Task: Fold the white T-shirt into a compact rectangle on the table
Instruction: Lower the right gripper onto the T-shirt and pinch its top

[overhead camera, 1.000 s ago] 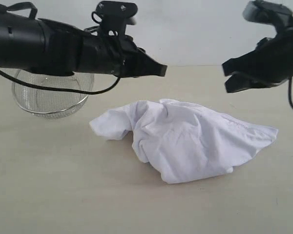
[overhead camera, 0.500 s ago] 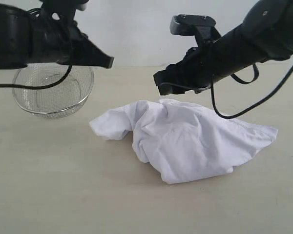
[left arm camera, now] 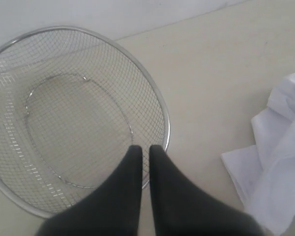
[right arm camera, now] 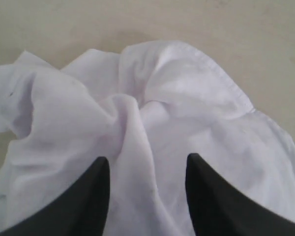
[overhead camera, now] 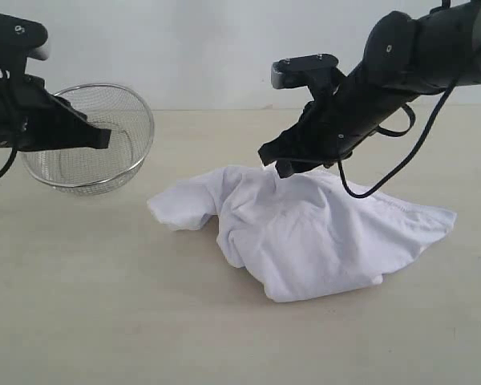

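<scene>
The white T-shirt (overhead camera: 305, 233) lies crumpled in a heap on the table (overhead camera: 104, 305), a hemmed edge showing in the right wrist view (right arm camera: 226, 81). My right gripper (overhead camera: 274, 160) hangs open just over the heap's rear top, its two black fingertips (right arm camera: 101, 167) spread either side of a raised fold (right arm camera: 132, 142). Far to the left, my left gripper (overhead camera: 104, 138) is shut and holds nothing, hovering in front of the wire basket; its tips (left arm camera: 132, 150) sit over the basket's rim. The shirt's lettering and tag are hidden.
A round wire-mesh basket (overhead camera: 136, 108) stands at the back left (left arm camera: 160, 110), with nothing in it. Bare tabletop runs in front of the shirt and to its left (left arm camera: 221, 73). A pale wall (overhead camera: 208, 48) closes off the back.
The right arm swung in from the right and came down above the shirt's top, opening its jaws. The left arm pulled back leftward to the basket and closed.
</scene>
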Robot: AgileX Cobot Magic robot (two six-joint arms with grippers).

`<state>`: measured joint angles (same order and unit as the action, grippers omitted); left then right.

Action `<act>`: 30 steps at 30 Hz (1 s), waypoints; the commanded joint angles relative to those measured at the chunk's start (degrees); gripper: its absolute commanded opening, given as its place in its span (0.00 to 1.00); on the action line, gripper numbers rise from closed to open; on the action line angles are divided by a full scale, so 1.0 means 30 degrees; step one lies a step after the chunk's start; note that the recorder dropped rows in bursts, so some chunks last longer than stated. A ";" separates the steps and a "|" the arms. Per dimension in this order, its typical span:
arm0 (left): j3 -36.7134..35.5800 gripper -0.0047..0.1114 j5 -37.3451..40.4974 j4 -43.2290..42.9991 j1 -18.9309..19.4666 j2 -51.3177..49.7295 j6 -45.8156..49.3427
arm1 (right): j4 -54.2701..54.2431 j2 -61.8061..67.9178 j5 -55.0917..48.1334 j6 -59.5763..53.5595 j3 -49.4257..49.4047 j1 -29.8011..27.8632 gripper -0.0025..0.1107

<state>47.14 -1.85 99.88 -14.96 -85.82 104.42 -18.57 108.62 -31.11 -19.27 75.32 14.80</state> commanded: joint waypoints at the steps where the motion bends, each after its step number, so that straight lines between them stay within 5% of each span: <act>1: -0.0404 0.08 0.1161 0.0022 0.0816 0.0144 -0.0531 | 0.0386 0.0012 -0.0779 0.0306 0.0117 0.0031 0.39; 16: -0.0404 0.08 0.1283 0.0022 0.0908 0.0144 -0.0531 | -0.0181 0.1453 -0.1491 0.0380 0.1434 0.0031 0.38; 21: -0.0404 0.08 0.1283 0.0022 0.0908 0.0144 -0.0531 | -0.0079 0.1528 -0.1734 0.0157 0.2385 0.0031 0.02; 27: -0.0404 0.08 0.1283 0.0022 0.0908 0.0144 -0.0531 | 0.0456 0.1645 -0.2383 0.0195 0.2529 0.0031 0.05; 30: -0.0404 0.08 0.1283 0.0022 0.0908 0.0144 -0.0531 | 0.0456 0.1645 -0.3163 -0.0138 0.2561 0.0031 0.25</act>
<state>46.15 1.40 99.88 -12.42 -85.71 103.55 -17.89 113.62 -38.55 -18.52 82.63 14.80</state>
